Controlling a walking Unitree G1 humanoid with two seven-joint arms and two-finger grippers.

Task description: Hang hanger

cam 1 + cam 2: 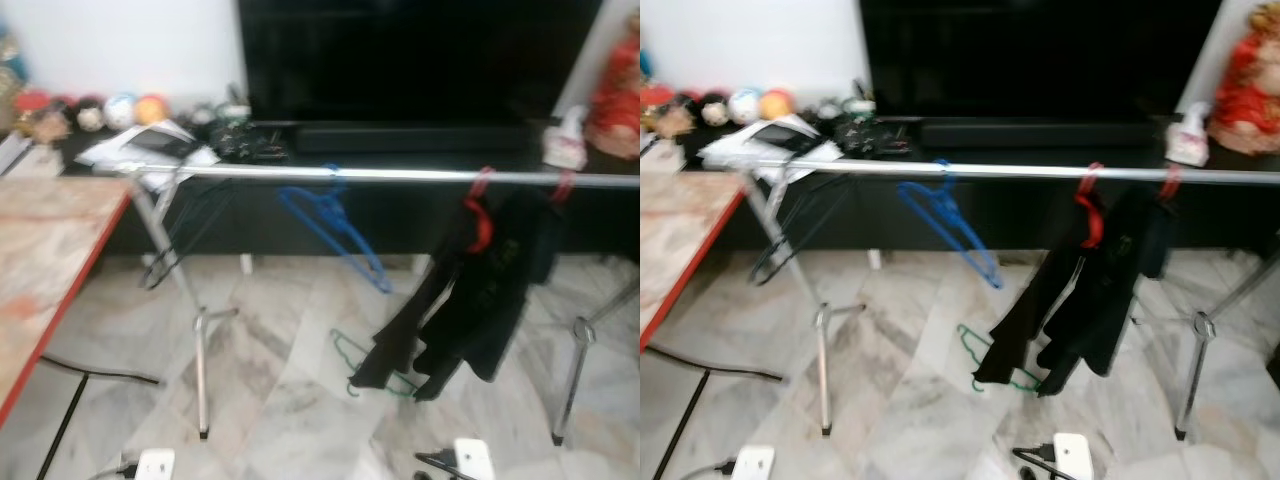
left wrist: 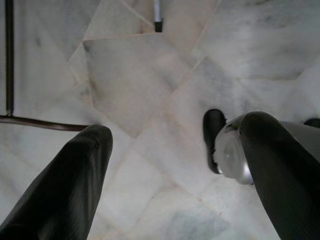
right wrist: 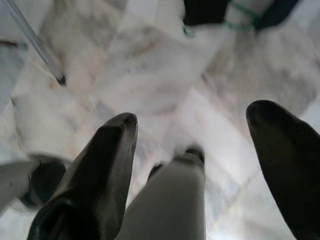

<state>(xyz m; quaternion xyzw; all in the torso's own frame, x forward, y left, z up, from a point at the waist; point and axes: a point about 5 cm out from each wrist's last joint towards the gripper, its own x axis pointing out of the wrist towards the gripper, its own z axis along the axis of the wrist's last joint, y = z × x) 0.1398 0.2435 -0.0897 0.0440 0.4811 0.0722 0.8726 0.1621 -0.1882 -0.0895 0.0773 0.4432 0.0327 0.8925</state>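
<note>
Blur softens the blue hanger (image 1: 332, 224) on the rail (image 1: 400, 176); both grippers' fingers (image 2: 65, 185) spread.

Marble floor (image 1: 280, 400), white wall (image 1: 130, 45)

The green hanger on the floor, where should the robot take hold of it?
Probably the exposed end of the green hanger, coming from above on the robot's left. It lies flat on the marble floor, and the hanging black garment covers its other end.
</note>
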